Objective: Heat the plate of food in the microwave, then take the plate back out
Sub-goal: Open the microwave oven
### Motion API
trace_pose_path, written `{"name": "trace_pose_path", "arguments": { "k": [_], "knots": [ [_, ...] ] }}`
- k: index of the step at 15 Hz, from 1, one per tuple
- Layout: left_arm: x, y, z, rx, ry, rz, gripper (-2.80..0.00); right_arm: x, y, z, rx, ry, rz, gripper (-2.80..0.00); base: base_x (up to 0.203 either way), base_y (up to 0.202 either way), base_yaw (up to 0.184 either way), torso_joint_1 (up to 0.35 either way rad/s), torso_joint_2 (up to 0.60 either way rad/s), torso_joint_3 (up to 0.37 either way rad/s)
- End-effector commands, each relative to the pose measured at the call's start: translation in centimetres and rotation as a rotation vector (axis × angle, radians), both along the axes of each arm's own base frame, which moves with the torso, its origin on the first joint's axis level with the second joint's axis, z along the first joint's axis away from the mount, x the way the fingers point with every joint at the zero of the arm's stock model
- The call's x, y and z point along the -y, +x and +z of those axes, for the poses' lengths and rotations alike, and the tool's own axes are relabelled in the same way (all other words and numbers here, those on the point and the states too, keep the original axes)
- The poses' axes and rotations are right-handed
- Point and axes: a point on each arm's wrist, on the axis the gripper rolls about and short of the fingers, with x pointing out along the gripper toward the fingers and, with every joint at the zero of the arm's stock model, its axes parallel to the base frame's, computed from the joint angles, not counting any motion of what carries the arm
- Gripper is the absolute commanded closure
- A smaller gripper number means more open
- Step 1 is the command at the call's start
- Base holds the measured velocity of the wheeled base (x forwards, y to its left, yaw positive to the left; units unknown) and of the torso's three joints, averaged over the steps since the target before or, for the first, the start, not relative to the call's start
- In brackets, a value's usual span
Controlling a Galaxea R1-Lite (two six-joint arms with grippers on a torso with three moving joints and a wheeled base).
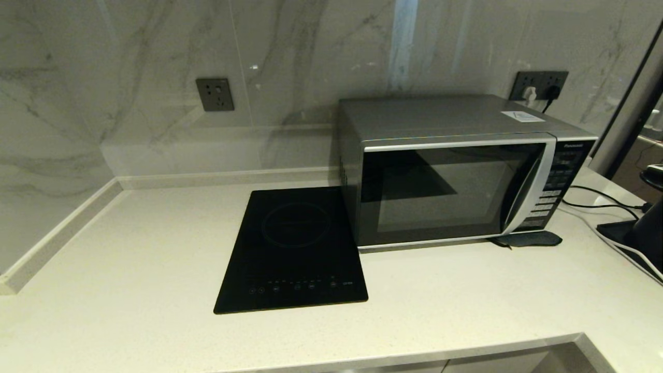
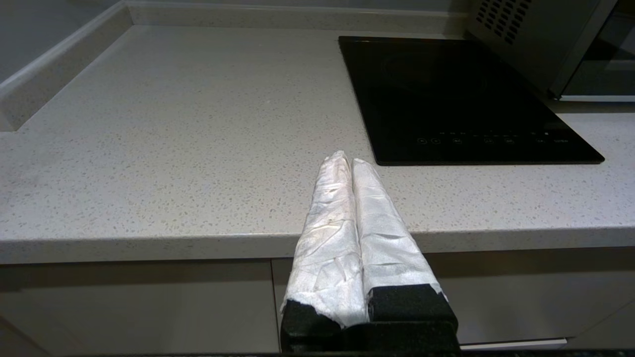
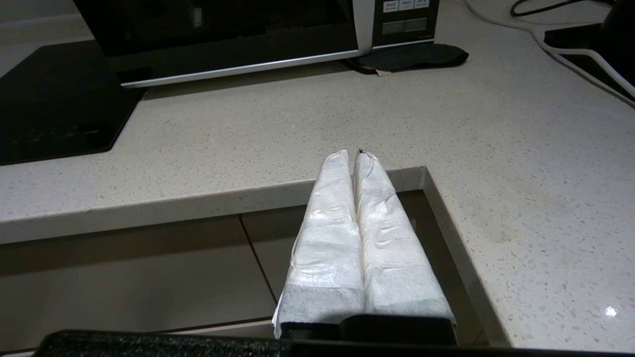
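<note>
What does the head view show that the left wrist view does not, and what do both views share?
Only the head view shows the microwave whole, with its door shut, button panel, the wall sockets and a dark pad at its front corner. Only the left wrist view shows the left gripper, shut, poised at the counter's front edge, and cabinet fronts. Both show the black hob, the speckled counter and no plate.

My left gripper (image 2: 351,159) is held well above the counter with its two white-wrapped fingers (image 2: 327,233) pressed flat together, holding nothing. My right gripper (image 3: 354,153) sits the same way, wrapped fingers (image 3: 387,238) closed tip to tip, empty.
</note>
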Motion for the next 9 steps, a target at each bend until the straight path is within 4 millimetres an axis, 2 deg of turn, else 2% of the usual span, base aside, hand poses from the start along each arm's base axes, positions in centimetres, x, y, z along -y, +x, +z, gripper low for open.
{"name": "trace_pose_path", "arguments": {
  "k": [1,9],
  "knots": [
    [0.00,0.01,0.01,-0.001,0.000,0.001,0.00,0.00,0.04,-0.06,-0.006,0.002,-0.001,0.00,0.000,0.000,0.000,0.000,0.00,0.000],
    [0.00,0.01,0.01,-0.001,0.000,0.001,0.00,0.00,0.03,-0.06,-0.004,0.002,-0.001,0.00,0.000,0.000,0.000,0.000,0.00,0.000]
  ]
}}
